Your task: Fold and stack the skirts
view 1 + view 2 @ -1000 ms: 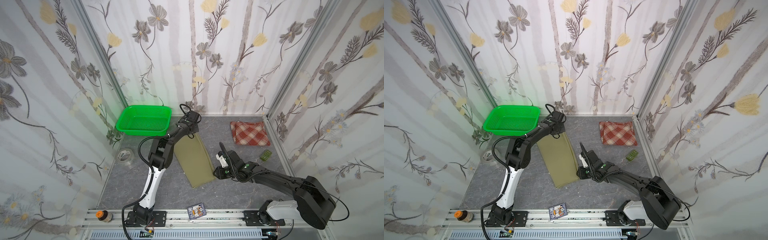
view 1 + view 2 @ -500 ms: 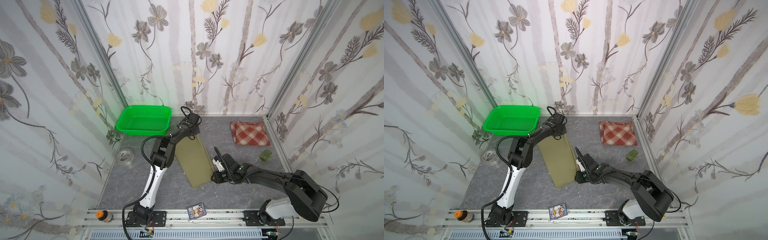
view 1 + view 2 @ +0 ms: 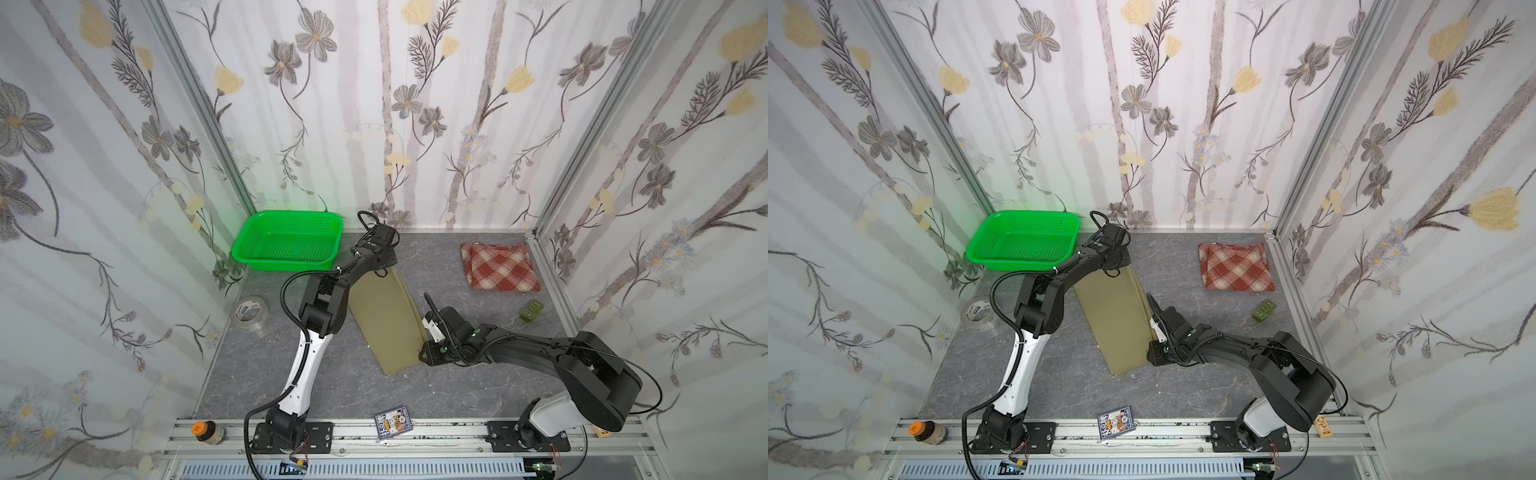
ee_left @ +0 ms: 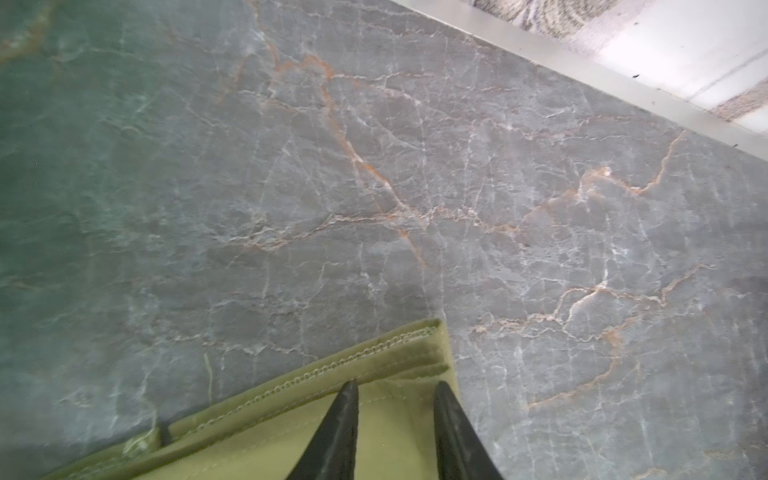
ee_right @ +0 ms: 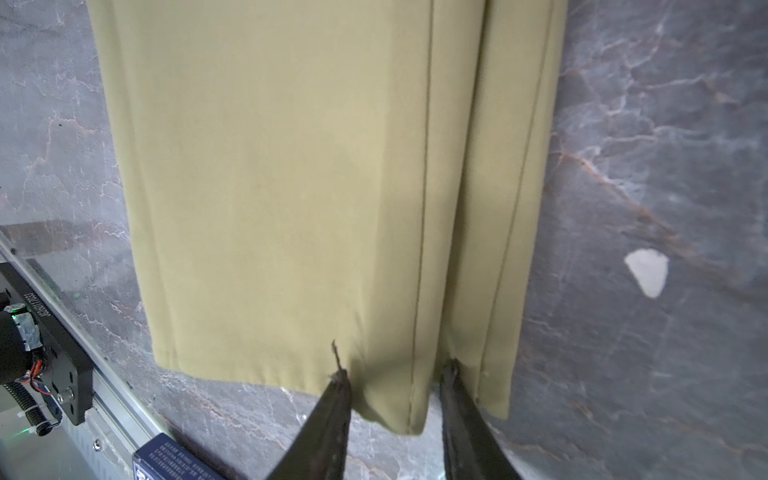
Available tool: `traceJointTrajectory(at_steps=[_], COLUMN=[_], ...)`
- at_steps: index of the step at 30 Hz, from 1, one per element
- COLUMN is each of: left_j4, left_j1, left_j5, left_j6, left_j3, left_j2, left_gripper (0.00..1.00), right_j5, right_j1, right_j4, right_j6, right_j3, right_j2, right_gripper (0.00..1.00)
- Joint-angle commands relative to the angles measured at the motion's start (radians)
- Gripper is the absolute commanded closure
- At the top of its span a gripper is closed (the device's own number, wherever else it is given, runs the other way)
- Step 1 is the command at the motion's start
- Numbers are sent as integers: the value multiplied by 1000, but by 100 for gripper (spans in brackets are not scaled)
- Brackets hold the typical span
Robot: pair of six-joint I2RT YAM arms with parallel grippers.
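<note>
Since a moment ago the left claw (image 4: 395,384) has parted its fingers at the far end of the plain khaki-olive cloth skirt (image 3: 386,316), and the right claw (image 5: 395,370) has slid leftward to that skirt's near right corner. Nearest, the right claw stands narrowly parted, tips touching the near hem with flat cloth between them, nothing pinched. The khaki skirt lies as a long folded strip on the grey marbled tabletop (image 3: 457,386), running near to far. At its far stitched corner the left claw rests narrowly parted on the cloth, gripping nothing. Well apart, the fuzzy red-and-cream plaid skirt (image 3: 500,266) lies folded far right; a green perforated plastic basket (image 3: 291,214) stands far left.
</note>
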Motion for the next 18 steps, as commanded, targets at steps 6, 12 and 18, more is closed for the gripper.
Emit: traceJointTrajectory(at_steps=[6, 12, 18], left_j4=[29, 29, 33], left_j1=[-1, 4, 14], left_j5=[59, 36, 5], left_j6=[-50, -41, -40], left_j3=[64, 47, 6], left_j2=[48, 21, -12], left_gripper=[75, 76, 77], right_j5=[7, 23, 46], right_j1=[0, 1, 2], right_j4=[14, -27, -93], right_j6=[3, 4, -9], right_j3=[17, 42, 113], right_j2=[22, 5, -43], right_gripper=[78, 100, 100])
